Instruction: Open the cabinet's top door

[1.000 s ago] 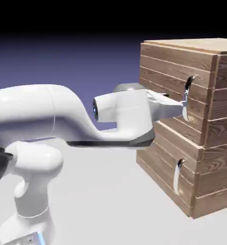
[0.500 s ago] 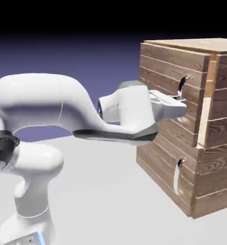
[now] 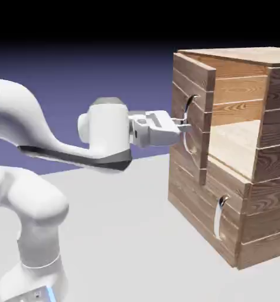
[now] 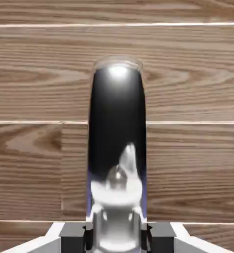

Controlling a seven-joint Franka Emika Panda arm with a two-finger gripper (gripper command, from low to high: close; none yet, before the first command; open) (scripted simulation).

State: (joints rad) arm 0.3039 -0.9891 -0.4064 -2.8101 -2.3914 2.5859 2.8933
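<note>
Cabinet (image 3: pixel 248 194), 2 doors: top door (image 3: pixel 192 109) swung partly open, end effector (image 3: pixel 185 125) clamped on its handle (image 4: pixel 117 143); more swing left.

Top door (image 3: pixel 194 112) ajar, above lower door (image 3: pixel 204 206).

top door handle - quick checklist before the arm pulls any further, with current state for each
1. Tool closed on the top door's handle: ok; in the hand view the silver bar fills the gap between the fingers.
2. Correct panel: ok; the top door is the one held, and the lower door handle is untouched.
3. Door free to swing: ok; it stands ajar from the cabinet, with the pale interior shelf showing.
4. Door fully open: not ok; it is only partly swung out.
5. Grip firmness on the bar: cannot tell.
6. Swing path clear: ok; nothing shows on the table before the door.
</note>
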